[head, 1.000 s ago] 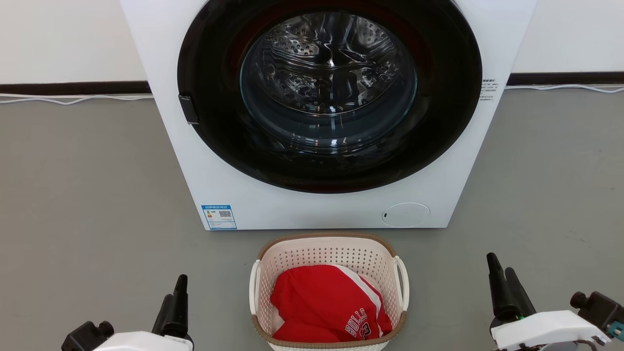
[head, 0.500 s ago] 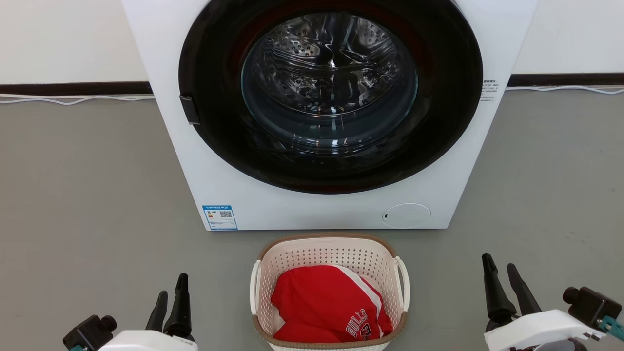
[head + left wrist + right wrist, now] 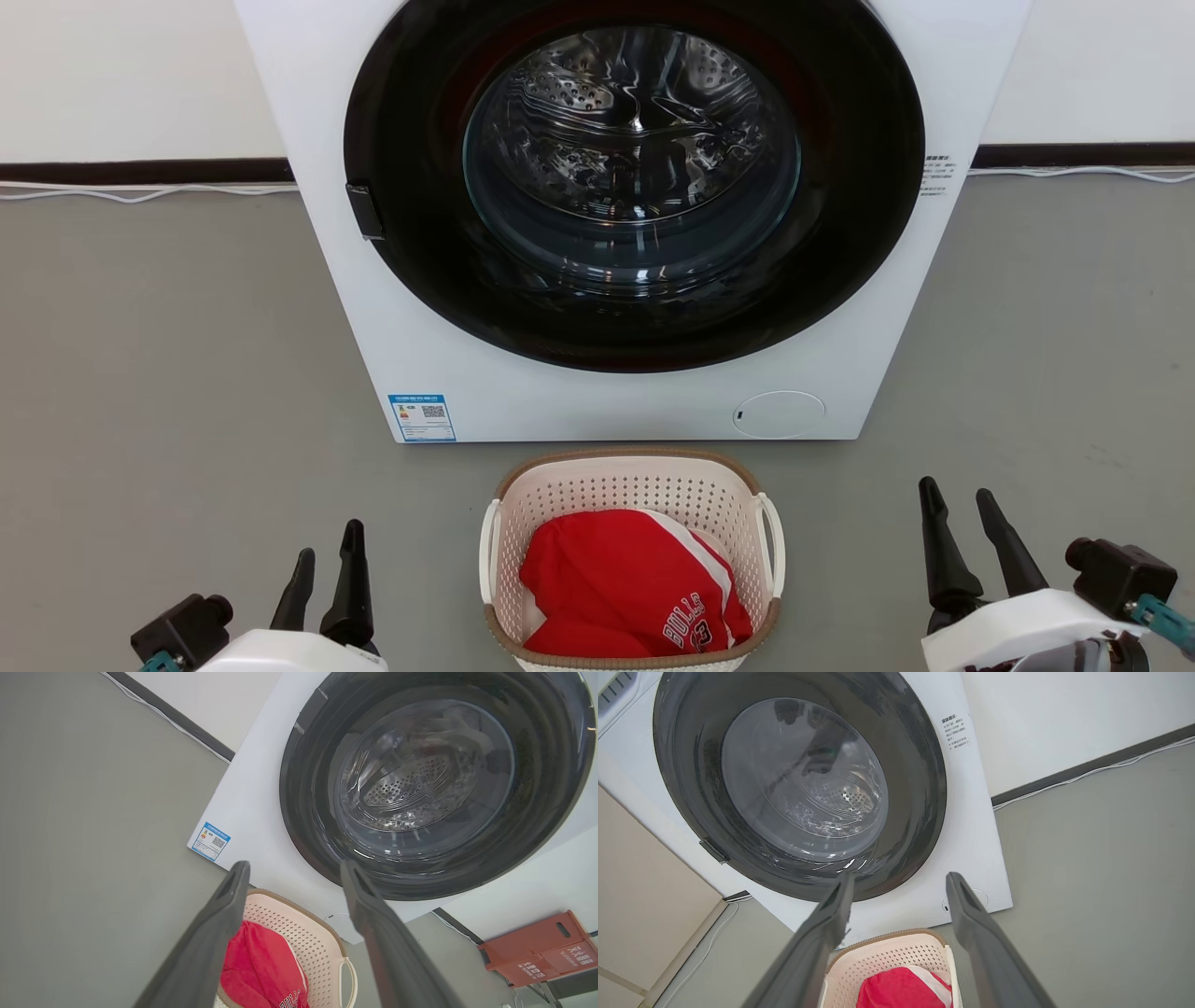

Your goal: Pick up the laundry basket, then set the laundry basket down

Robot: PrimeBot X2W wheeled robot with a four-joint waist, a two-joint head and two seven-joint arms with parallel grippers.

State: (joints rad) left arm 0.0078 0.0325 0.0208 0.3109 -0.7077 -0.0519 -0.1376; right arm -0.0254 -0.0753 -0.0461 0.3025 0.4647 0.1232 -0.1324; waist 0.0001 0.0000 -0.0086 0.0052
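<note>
sitting on the grey floor (image 3: 187, 373) just in front of the front-loading washing machine (image 3: 597, 411), the laundry basket (image 3: 635, 490) holds a red bulls jersey (image 3: 616, 579). left end effector (image 3: 329, 541) and right end effector (image 3: 954, 489) flank it, both released, fingers spread, clear of its handles.

I have the left gripper (image 3: 328, 543) low on the left of the head view, its two dark fingers (image 3: 351, 583) parted and pointing forward, with nothing between them. The right gripper (image 3: 956, 492) sits low on the right, its fingers spread wider and equally empty. Both white wrists (image 3: 1018, 621) lie along the bottom edge.
</note>
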